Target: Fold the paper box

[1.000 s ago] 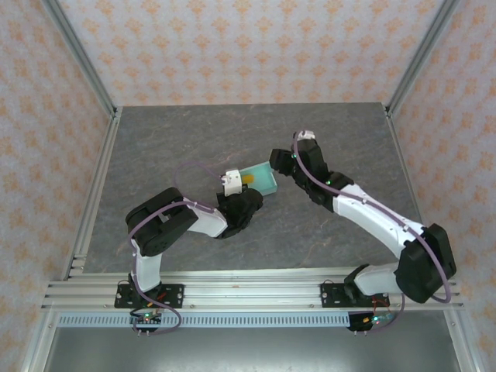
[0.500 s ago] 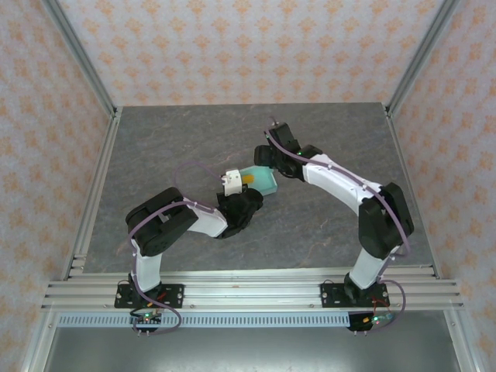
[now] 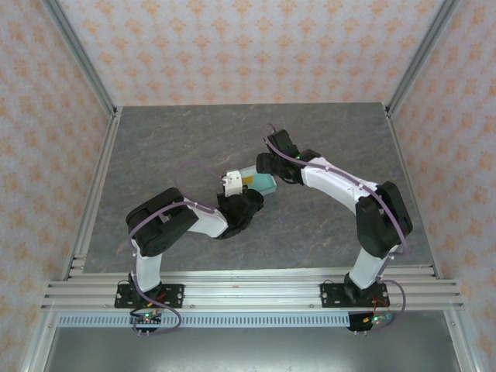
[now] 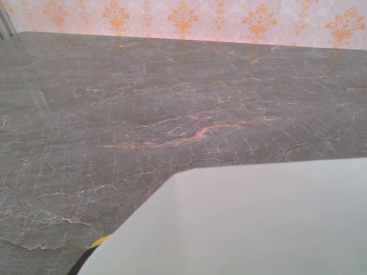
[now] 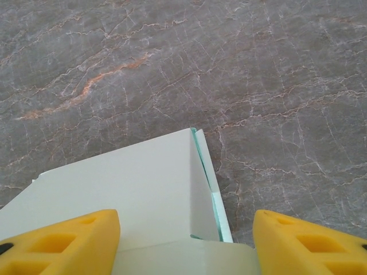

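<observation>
Paper box [image 3: 264, 184] lies mid-way across the table [image 3: 178, 139], apparently pinched at its left edge by the closed left gripper [image 3: 245, 180]. The right gripper [image 5: 186, 226], its arm arched over, straddles the box with fingers spread.

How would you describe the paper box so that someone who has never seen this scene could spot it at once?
Start from the grey marbled table; near its middle the left arm and the right arm reach toward each other. Between their tips sits the paper box, small and made of thin card. It is pale mint green, unlike the grey stone and the black-and-white arms.
</observation>
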Available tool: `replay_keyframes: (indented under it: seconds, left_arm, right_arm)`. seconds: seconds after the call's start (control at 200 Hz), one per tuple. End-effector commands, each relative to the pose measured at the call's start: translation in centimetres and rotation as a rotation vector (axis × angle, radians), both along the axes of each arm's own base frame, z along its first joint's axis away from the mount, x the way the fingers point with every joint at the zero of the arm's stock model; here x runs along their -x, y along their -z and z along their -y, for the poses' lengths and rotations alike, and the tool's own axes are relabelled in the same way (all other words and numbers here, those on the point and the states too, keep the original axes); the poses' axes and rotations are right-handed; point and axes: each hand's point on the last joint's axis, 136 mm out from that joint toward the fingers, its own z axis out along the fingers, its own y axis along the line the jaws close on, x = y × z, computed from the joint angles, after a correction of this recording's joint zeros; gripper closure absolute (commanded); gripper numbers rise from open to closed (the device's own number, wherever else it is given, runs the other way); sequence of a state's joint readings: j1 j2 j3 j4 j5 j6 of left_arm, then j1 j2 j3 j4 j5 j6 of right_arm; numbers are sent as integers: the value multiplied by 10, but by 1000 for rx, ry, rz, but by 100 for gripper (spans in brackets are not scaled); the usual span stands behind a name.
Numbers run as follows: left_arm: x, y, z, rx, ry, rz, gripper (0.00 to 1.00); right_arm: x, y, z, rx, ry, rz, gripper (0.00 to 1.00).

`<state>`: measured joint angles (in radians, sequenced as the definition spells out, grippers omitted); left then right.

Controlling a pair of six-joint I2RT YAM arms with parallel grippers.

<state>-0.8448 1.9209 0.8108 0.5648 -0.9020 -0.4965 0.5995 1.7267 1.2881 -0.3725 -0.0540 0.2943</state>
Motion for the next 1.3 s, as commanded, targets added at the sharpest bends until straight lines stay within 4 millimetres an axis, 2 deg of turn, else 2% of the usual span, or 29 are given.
replay_keyframes:
  seconds: [0.0, 0.225, 0.25, 0.415, 0.641, 0.891, 1.001, 1.156, 1.291]
  left_arm:
    - [19, 36, -18, -135, 3, -131, 91]
    - [26, 36, -21, -128, 13, -145, 82]
    - [25, 26, -20, -106, 17, -128, 81]
    - [31, 20, -20, -52, 28, -123, 71]
    - [38, 8, -22, -6, 52, -126, 65]
    - [46, 7, -26, 10, 73, -147, 59]
    - [50, 7, -25, 31, 95, -163, 50]
    - [64, 10, -24, 78, 167, -222, 44]
    - [84, 1, -22, 114, 269, -295, 43]
  right_arm:
    - [11, 14, 11, 29, 16, -44, 38]
    - [14, 24, 13, 27, 27, -57, 39]
    - [15, 24, 12, 29, 24, -57, 39]
    - [12, 21, 11, 22, 26, -49, 39]
    - [10, 19, 9, 22, 21, -48, 39]
    - [13, 26, 5, 2, 12, -70, 40]
    - [14, 27, 4, 0, 9, -72, 40]
    - [14, 23, 4, -7, 5, -67, 41]
    - [15, 21, 5, -1, 0, -62, 41]
